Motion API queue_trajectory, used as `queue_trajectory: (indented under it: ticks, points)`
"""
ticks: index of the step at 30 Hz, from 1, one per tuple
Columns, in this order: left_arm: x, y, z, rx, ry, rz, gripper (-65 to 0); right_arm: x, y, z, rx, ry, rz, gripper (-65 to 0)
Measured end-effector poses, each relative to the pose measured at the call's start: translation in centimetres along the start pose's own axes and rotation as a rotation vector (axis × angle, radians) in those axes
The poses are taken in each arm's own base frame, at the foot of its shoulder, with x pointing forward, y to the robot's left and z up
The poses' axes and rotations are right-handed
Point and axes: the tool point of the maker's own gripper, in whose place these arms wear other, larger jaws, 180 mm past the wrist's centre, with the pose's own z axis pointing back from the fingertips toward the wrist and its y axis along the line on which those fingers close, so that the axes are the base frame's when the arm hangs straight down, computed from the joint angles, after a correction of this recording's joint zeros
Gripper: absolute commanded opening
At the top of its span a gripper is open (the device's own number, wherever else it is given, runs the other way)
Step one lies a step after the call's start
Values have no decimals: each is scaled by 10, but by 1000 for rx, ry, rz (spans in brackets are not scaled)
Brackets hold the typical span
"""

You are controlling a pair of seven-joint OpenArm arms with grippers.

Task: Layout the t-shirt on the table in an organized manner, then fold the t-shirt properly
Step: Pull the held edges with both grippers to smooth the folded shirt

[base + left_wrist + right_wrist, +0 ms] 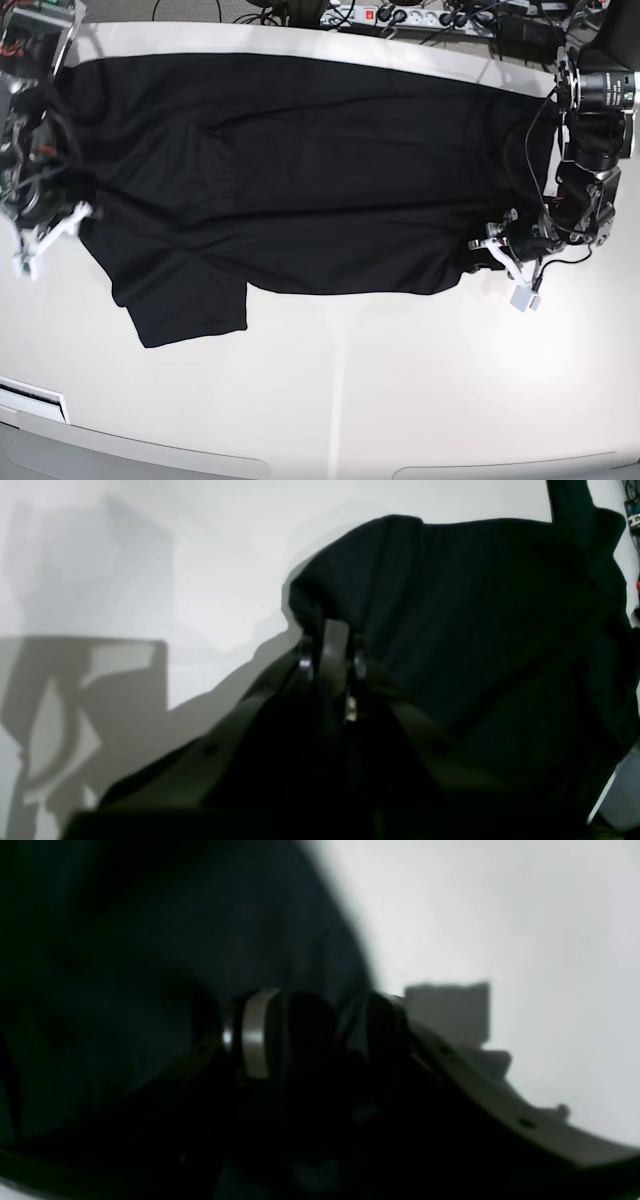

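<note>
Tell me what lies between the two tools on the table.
Only the t-shirt, spread across the table from the left tool to the right tool; the base view shows it.

right wrist view: blurred, right pincer point(320, 1035) tips dark against t-shirt point(150, 965), any fabric between them unclear | left wrist view: left pincer point(332, 645) tips buried in fabric | base view: worktop point(350, 400) cut off at bottom edge
</note>
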Motion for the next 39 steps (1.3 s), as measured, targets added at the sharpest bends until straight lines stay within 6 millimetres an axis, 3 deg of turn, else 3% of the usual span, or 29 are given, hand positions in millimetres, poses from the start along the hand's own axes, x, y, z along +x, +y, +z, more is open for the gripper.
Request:
queue_trajectory:
  ticks: [3,9,15,18,22,23,31,39]
  points:
    - [0,0,0,-1,1,0,-650,15,-3,-4,-4,-33,-18,-350]
    - [0,0,0,-1,0,0,-650,-13,1,-40,34,59,-134,-350]
    - [-1,0,0,-2,3,2,-650,-7,5,-60,60,18,-169,-350]
    - [-1,-1,0,-3,2,2,-650,-9,3,-60,50,23,-165,-380]
    - [0,-1,0,-3,0,4,-650,-10,6,-59,73,31,-130,-604]
    - [0,-1,0,-3,-1,4,-650,-11,10,-58,107,34,-105,-630]
    - [3,-1,0,-2,1,-2,-650,-8,20,-48,216,51,-36,-650]
    - [12,-1,0,5,8,-20,-650,33,7,-28,242,-45,-21,-650]
